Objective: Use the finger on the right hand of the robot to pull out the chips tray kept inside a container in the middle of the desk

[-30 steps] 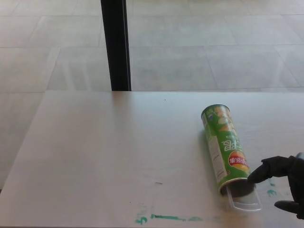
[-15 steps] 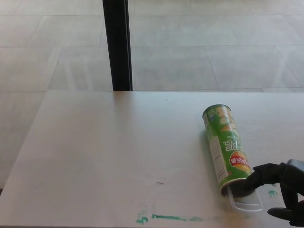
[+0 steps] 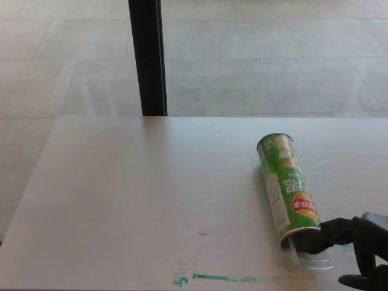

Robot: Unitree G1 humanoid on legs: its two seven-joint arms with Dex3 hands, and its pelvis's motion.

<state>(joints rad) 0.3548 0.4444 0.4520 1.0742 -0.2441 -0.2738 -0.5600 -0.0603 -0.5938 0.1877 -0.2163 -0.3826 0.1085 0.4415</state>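
One green chips can (image 3: 286,185) lies on its side on the table (image 3: 139,200), toward the right and near the front edge, with its open mouth facing the robot. That pose puts the clear plastic tray (image 3: 315,259) within reach: a short length of it juts out of the mouth and rests flat on the table, while most of it seems to be inside the can.

Only the right hand (image 3: 357,248) shows, coming in from the lower right corner. It grips nothing; one finger (image 3: 321,238) is stretched out toward the can's mouth and lies over the exposed part of the tray, just at the rim, while another finger curls apart below. The pointing finger looks placed to press down on the tray and drag it toward the robot. Whether the fingertip truly touches the tray cannot be told. The left hand is out of sight. Green marker smears (image 3: 218,278) run along the front edge.
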